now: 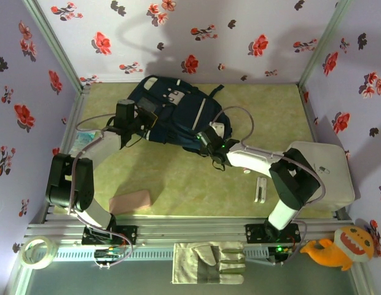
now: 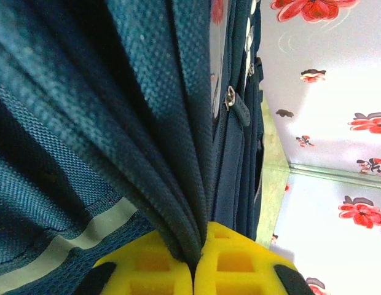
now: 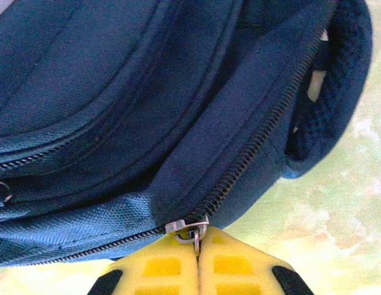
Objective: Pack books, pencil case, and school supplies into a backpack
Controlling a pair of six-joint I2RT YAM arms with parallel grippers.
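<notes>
Two claws at one backpack (image 1: 178,114), which lies at the far centre of the worktop (image 1: 196,184).
- Contents: we cannot see inside; the fabric hides whatever it holds, and both arms cover parts of its near edge.
- We log the left claw (image 2: 195,258) as pressed together, pinching a fold of backpack fabric. The wrist view is too close for us to tell which part, though a pale stripe (image 2: 86,236) runs just beside it.
- We log the right claw (image 3: 198,243) as pressed together on the zip pull (image 3: 195,232) at the backpack's near right edge. We cannot tell whether the zip (image 3: 258,147) is open.
- The pencil case (image 1: 130,201) lies flat on the worktop at near left, well apart from the backpack.
- The white bar (image 1: 260,189) lies on the worktop beside the right arm, too small for detail.
</notes>
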